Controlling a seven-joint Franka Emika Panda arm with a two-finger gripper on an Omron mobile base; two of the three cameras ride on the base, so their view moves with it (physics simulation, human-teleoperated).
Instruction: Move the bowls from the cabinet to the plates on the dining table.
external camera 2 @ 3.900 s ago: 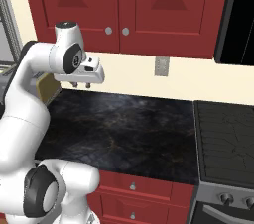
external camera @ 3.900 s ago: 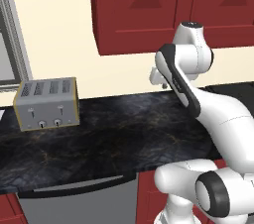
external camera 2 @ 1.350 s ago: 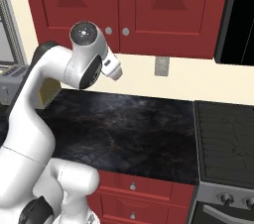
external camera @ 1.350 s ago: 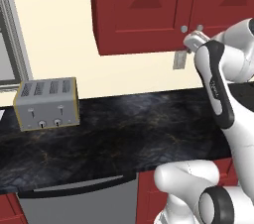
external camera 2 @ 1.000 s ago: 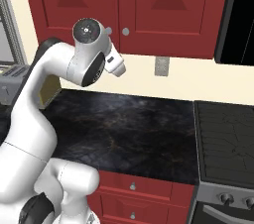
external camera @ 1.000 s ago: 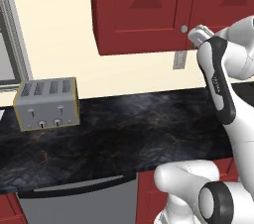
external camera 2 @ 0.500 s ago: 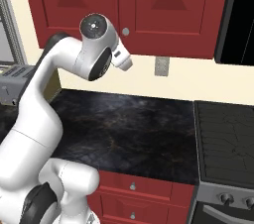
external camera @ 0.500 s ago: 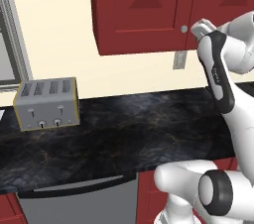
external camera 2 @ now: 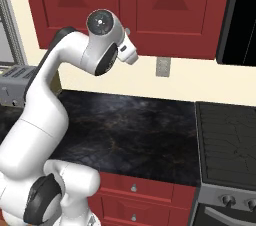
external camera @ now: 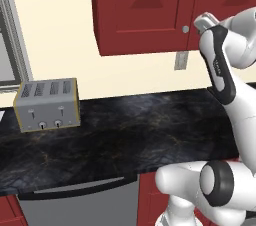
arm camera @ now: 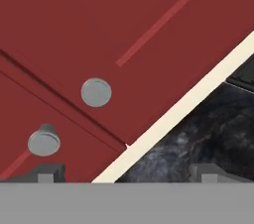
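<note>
Right up close in the hand view, our end effector [arm camera: 124, 176] sits spread wide and empty, just short of the cabinet [external camera: 145, 10] doors, which are shut, so the bowls must be hidden inside. We'd say center one round knob [arm camera: 96, 92] between the tips before pinching, then pull straight out. Further back, the toaster [external camera: 46, 104] on the bench [external camera: 125, 135] shows no readable writing or brand.

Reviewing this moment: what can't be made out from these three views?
- The bowls: behind the closed doors of the cabinet in both base views.
- Gripper: in the right base view the arm's own wrist covers it.
- Toaster: cut by the left edge and the arm in the right base view.
</note>
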